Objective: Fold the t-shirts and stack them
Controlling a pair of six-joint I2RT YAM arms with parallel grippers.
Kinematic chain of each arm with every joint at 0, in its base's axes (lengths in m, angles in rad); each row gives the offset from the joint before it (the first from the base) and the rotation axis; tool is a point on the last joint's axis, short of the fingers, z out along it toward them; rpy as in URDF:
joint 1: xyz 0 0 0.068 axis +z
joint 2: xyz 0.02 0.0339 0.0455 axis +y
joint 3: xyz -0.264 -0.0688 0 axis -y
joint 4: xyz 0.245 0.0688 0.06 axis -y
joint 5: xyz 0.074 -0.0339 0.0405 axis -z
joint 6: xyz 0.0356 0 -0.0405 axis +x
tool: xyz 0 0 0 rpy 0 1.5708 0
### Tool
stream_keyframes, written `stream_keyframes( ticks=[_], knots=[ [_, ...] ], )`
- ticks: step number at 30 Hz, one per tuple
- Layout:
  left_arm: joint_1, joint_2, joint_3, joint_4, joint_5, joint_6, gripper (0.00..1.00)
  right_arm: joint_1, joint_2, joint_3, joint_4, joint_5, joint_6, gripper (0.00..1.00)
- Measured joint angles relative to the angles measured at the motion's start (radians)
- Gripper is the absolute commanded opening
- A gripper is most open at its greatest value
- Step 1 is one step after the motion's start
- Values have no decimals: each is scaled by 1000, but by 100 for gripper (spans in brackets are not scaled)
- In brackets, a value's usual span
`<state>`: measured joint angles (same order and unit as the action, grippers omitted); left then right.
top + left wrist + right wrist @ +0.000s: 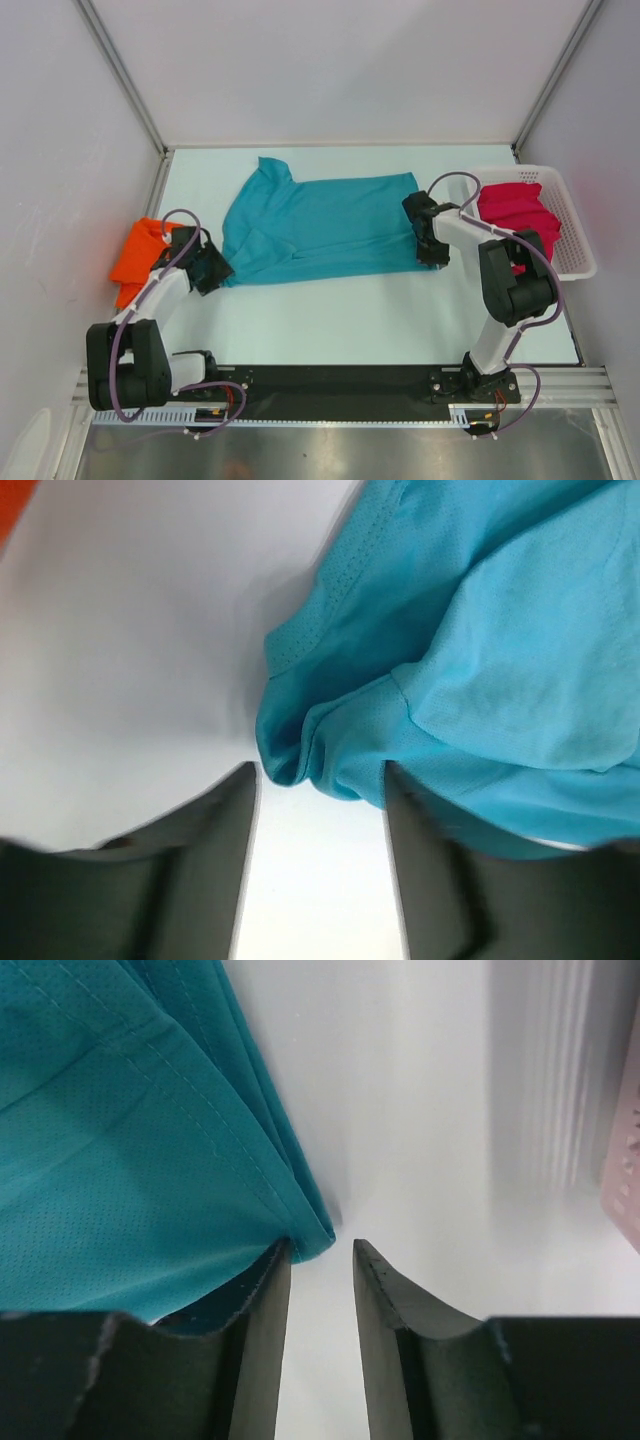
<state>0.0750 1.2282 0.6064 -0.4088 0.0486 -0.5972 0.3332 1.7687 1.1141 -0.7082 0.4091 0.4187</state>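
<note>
Three pale walls (pixel 340 70) box in a white table (pixel 330 320). Mid-frame the teal t-shirt (pixel 320 225) lies flat, long axis left-right, hem toward the right. At its lower corners sit the left gripper (pixel 220 272) and right gripper (pixel 432 255), jaws spread apart.

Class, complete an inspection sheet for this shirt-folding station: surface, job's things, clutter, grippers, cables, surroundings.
Surface: white table, smooth.
Job's things: teal cloth t-shirt spread mid-table; orange cloth t-shirt bunched at the left edge; magenta cloth t-shirt in the white slotted plastic basket.
Clutter: nothing seen.
Grippers: left gripper open at the teal shirt's left end; right gripper open at its right hem.
Cables: purple cables looped along both arms.
Surroundings: white enclosure walls.
</note>
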Motion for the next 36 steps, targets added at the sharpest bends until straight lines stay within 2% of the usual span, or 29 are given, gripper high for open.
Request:
stream_keyframes(
  ticks=[1,2,4,8,11,15,20,23,28,36],
  knots=[
    [0,-7,3,-7,2,2,67,3,0,8,-13,2,0,42],
    [0,-16,10,-20,3,-2,73,6,-2,21,-27,5,0,43],
    [0,-41,33,-37,2,-1,78,20,-16,55,-55,13,1,47],
    [0,-83,101,-59,0,4,100,44,-66,142,-95,24,-1,52],
    [1,-78,160,-31,21,16,100,53,-90,218,-99,21,-9,56],
    [2,-8,216,83,122,22,100,39,-85,292,-68,-42,-36,57],
    [4,187,303,246,281,-11,100,-10,-74,306,49,-188,-62,61],
    [4,344,418,281,357,-13,100,-29,-55,317,109,-228,-85,61],
    [5,512,580,293,363,17,100,-62,66,398,183,-261,-122,60],
    [5,647,643,348,348,22,100,-106,192,433,235,-287,-118,60]
  ],
)
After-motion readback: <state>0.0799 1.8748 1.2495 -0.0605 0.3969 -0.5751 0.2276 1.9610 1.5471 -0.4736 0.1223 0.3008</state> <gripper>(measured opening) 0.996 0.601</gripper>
